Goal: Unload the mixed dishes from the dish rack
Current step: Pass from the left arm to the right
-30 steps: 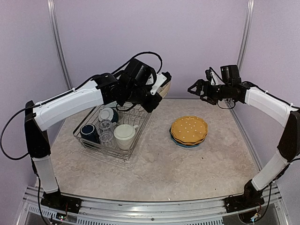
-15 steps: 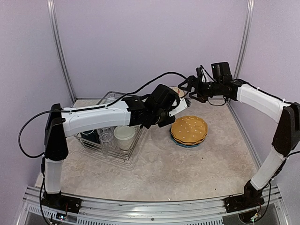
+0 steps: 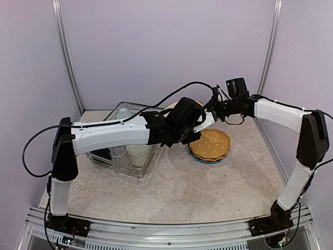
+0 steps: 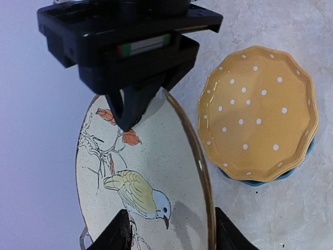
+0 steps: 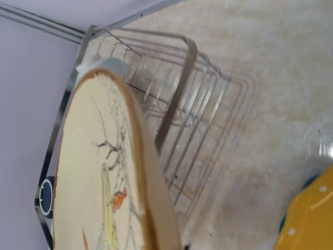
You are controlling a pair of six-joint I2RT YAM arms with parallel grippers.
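Yellow dotted plate [image 3: 209,144] sits stacked on the table [image 3: 208,192]. The right end effector [image 4: 129,119] pinches the bird plate [image 4: 140,182]; I cannot tell the left end effector's [image 4: 171,232] hold. Mug [image 3: 138,152] and glasses [image 3: 118,152] are not yet out of the rack [image 3: 115,167].

The held plate [image 4: 140,182] stands tilted above the table [image 3: 171,192], between the two end effectors. The left end effector [image 4: 174,232] is at its near rim and the right end effector [image 4: 127,112] on its far rim. A stack of plates [image 3: 209,145] lies on the table below both. Left of the left end effector sits the dish rack [image 3: 125,171], with a mug [image 3: 138,154] and a glass [image 3: 118,152] side by side inside it.
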